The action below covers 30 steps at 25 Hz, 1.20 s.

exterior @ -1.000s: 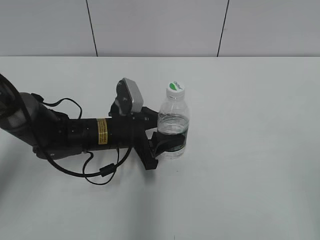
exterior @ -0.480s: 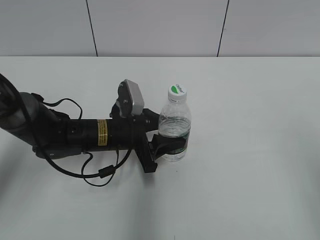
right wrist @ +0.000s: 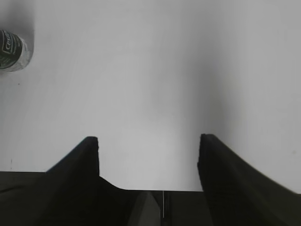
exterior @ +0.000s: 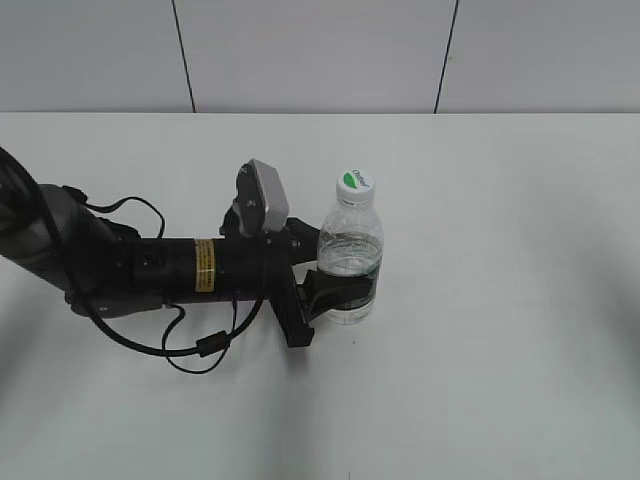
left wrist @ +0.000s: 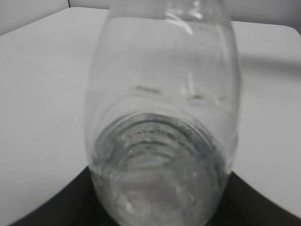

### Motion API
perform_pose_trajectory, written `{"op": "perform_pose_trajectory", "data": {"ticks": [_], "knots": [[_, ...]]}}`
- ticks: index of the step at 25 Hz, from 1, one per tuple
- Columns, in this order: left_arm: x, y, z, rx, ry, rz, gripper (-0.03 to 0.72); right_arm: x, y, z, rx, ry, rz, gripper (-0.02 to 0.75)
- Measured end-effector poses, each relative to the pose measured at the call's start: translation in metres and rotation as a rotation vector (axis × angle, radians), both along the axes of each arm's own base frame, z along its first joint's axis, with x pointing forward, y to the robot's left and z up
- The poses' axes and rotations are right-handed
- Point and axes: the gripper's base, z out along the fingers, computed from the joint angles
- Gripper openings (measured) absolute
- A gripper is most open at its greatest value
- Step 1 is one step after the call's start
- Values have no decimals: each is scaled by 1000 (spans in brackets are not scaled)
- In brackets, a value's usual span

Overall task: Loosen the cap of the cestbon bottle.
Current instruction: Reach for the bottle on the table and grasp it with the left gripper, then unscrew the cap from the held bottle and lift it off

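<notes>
The cestbon bottle (exterior: 349,262) stands upright on the white table, clear with a dark green label band low down. Its cap (exterior: 353,183), white with a green top, sits on the neck. My left gripper (exterior: 335,285) reaches in from the left and is shut on the bottle's lower body. In the left wrist view the bottle (left wrist: 162,141) fills the frame between the black jaws. My right gripper (right wrist: 148,141) is open and empty over bare table; it does not show in the exterior view. The bottle's lower part (right wrist: 11,51) shows at the far upper left of the right wrist view.
The left arm (exterior: 150,270) with its loose black cable (exterior: 205,345) lies across the left half of the table. A grey panelled wall (exterior: 320,55) stands behind the table's far edge.
The bottle and left gripper have shifted slightly right and a little down, then held nearly still.
</notes>
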Motion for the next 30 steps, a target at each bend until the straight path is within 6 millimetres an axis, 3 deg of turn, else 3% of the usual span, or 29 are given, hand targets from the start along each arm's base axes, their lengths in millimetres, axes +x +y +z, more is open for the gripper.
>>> {"op": "perform_pose_trajectory", "data": {"ticks": [5, 9, 14, 21, 30], "knots": [[-1, 0, 0, 2, -4, -16, 374, 40, 4, 8, 6, 100, 31, 431], [-1, 0, 0, 1, -4, -18, 374, 72, 11, 18, 44, 92, 68, 423], [-1, 0, 0, 1, -5, -19, 374, 97, 26, 37, 66, 33, 124, 424], [-1, 0, 0, -4, 24, -11, 373, 114, 97, 39, 56, 31, 332, 417], [-1, 0, 0, -7, 40, -7, 373, 122, 186, 8, 5, 106, 532, 414]]}}
